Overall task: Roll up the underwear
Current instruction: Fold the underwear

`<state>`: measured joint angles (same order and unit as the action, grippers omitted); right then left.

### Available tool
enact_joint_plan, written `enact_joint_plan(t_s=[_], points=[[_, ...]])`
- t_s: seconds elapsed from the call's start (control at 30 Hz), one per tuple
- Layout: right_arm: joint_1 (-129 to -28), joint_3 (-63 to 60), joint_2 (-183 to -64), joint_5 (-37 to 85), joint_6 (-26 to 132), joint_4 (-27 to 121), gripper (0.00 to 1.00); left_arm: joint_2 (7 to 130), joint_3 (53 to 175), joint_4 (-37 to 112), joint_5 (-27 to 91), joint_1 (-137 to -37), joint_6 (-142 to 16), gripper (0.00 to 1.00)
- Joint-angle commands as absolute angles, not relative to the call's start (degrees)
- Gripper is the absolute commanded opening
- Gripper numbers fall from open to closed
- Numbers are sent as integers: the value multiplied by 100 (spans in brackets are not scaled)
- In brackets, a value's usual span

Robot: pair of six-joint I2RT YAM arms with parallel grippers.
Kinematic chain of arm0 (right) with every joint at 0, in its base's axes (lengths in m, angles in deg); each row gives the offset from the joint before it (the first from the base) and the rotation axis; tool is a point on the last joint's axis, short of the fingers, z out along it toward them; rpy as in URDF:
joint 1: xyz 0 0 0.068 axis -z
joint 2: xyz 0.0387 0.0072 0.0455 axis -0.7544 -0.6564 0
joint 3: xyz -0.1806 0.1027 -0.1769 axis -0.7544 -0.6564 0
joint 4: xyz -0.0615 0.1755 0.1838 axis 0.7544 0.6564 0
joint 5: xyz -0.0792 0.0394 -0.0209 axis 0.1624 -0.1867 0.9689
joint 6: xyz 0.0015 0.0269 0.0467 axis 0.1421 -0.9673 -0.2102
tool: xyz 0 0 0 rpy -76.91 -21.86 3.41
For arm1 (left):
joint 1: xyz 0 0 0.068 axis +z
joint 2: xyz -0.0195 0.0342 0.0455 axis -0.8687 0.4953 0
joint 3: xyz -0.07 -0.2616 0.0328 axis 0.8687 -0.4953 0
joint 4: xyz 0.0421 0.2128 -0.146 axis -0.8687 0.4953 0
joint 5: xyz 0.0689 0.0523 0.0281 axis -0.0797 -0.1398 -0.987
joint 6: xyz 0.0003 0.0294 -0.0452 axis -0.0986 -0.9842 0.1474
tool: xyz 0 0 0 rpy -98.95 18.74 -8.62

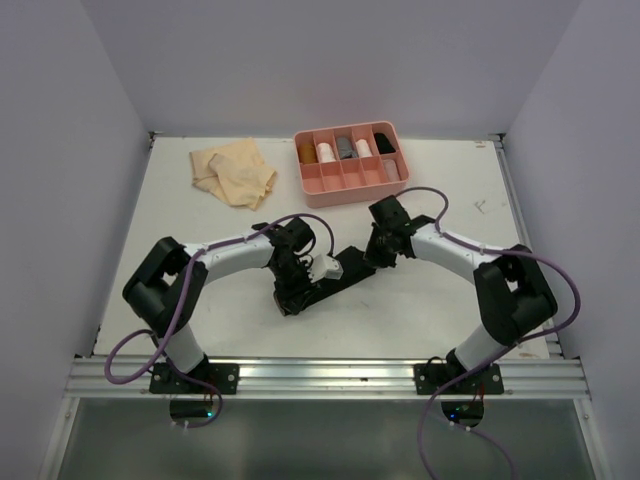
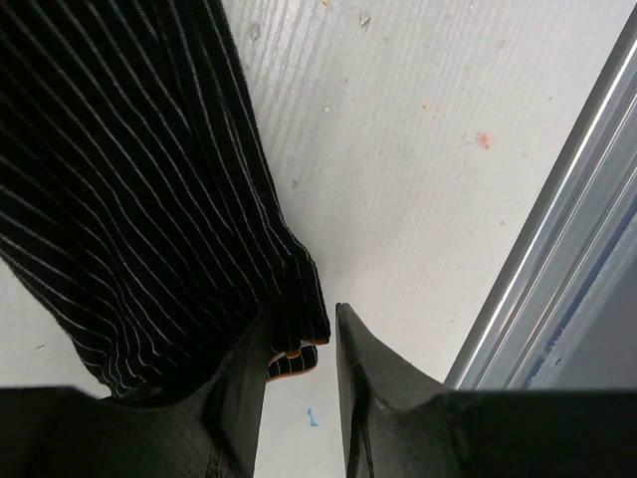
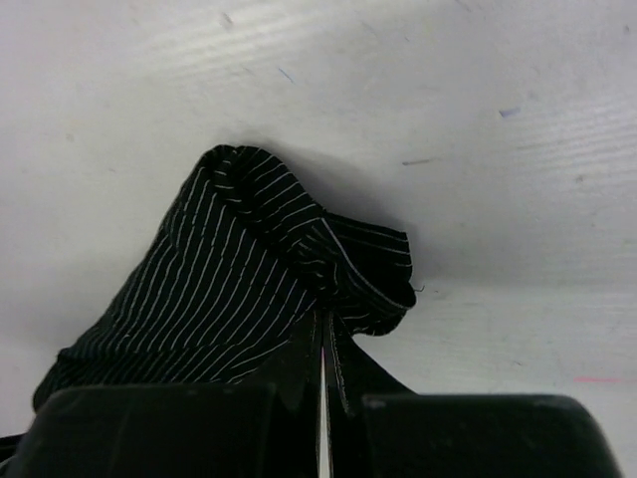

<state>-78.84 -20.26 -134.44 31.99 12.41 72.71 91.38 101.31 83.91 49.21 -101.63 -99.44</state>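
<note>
Right gripper (image 3: pixel 323 344) pinches a fold of the black underwear (image 3: pixel 249 269) at its fingertips. Left gripper (image 2: pixel 301 344): jaws apart around the hem, grip unclear.

A rigid pink divided tray (image 1: pixel 352 197) stands on the white table (image 1: pixel 400 310), just beyond the right gripper (image 1: pixel 378 250) and apart from it. An aluminium rail (image 1: pixel 330 375) runs along the table's near edge, on the near side of both grippers and nearer the left gripper (image 1: pixel 290 295).
</note>
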Motion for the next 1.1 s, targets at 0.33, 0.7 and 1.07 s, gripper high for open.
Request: enact_joint_plan(t_s=[0.33,0.7,1.07], points=[[-7886,-2221,-14137,3361,1361,7002,0,8910,10016,9443,4812,-10214,-10581,35],[-7886,-2265,-14217,3317,1537,6967,0,8488,9866,9585,4910,-10214,-11119,50],[-7894,-2327,-13822,3046,1696,6906,0,7363,10139,8830,4839,-9829,-10750,53]])
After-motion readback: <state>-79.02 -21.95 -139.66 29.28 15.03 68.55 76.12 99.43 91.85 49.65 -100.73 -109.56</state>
